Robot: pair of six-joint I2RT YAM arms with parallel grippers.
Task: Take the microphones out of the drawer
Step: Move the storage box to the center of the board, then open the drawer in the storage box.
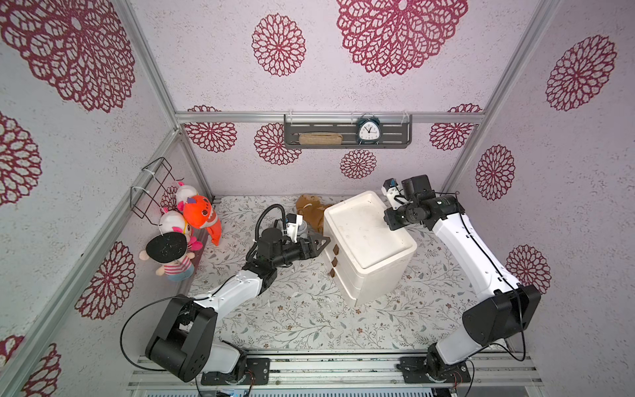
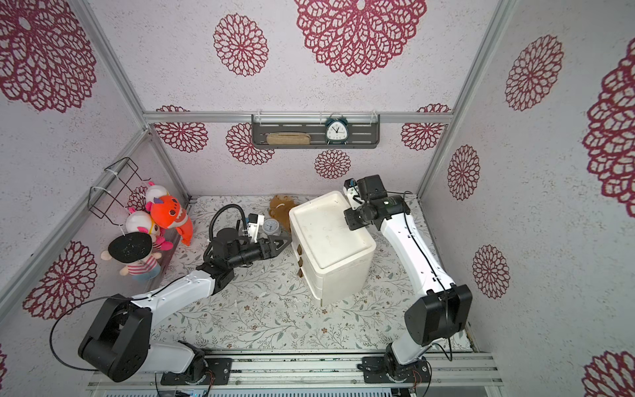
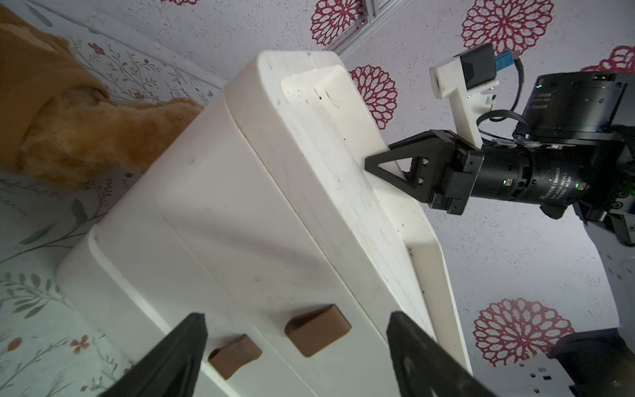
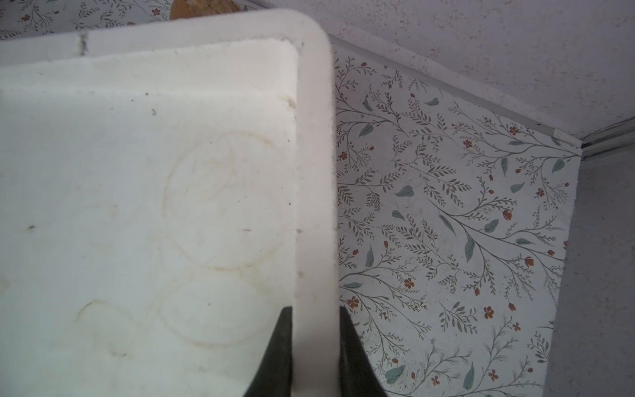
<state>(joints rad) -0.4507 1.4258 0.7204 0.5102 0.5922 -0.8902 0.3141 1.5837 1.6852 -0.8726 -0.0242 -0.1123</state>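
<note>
Task object: microphone, not visible in any view. It is judged to lie inside one of the closed drawers, and which one cannot be told.
Cabinet: white three-drawer cabinet [image 1: 378,278] on the floral tabletop [image 1: 292,319], slightly right of its centre. The drawer fronts face the left arm and all sit flush.
Handles: brown tabs. The upper handle [image 3: 318,330] and middle handle [image 3: 235,355] show in the left wrist view, and the lowest handle [image 1: 332,273] shows in a top view.
Left gripper: left gripper [image 3: 295,321] is released and empty, jaws spread wide. It is level with the drawer fronts, near the handles but apart from them.
Right gripper: right gripper [image 4: 314,347] is clenched across the raised rim [image 4: 314,172] of the cabinet top, on the side opposite the drawer fronts. One finger is inside the rim and one outside.
Step in hand: judged to be opening a drawer, with the right arm bracing the cabinet.
Doing it well:
- Two handles fall within the jaw span in the wrist view, so centre on one only.
- Advance until the tab sits deep between the fingers, then close fully.
- Pull straight along the drawer's travel, with no lift or twist.
- Hold the brace on the rim firm, so the cabinet neither slides nor tips.
- Stop short of pulling the drawer free.
Writing: the right arm's motor label [image 3: 555,182] reads in part "DAMIAO", and the rest is too small to read. The alarm clock [image 1: 368,132] on the wall shelf has a numbered dial and no legible brand.
</note>
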